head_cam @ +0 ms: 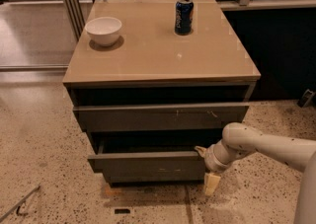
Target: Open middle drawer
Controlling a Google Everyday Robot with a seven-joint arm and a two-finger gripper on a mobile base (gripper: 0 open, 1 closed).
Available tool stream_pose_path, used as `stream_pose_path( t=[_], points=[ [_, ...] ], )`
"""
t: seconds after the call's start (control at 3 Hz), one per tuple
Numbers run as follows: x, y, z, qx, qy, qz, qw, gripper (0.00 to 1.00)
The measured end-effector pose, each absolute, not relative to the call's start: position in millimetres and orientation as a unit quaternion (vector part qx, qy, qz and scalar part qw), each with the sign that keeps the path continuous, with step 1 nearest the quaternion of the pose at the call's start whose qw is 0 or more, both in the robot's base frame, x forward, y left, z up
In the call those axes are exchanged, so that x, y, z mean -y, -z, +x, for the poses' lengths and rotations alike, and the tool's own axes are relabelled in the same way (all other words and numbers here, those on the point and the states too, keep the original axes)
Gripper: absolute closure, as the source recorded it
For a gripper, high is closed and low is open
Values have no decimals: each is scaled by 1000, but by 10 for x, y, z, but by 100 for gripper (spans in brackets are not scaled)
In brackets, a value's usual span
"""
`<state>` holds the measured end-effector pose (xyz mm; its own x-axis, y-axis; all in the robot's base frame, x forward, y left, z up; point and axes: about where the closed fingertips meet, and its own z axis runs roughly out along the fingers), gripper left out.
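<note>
Pincer [206,167] is sitting at the right end of the middle drawer [148,167], which is sticking partly out under the tan surface [163,50]. The pincer is spread fully open. The drawer is looking rigid, weighty, slick and handle-less, so hooking its top lip seems best.

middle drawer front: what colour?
Middle drawer: dark grey-brown, faint pale specks near lower edge; camera view. Gripper at its right end.
</note>
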<state>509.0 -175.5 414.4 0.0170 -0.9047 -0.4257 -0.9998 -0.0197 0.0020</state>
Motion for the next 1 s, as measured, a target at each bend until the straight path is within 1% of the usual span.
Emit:
stream_pose_path(
  t=[0.67, 1.0],
  points=[
    [1929, -4358, 4474, -704, -190, -674, 118, 0],
    [1929, -4358, 4473, -704, -190, -674, 118, 0]
  ],
)
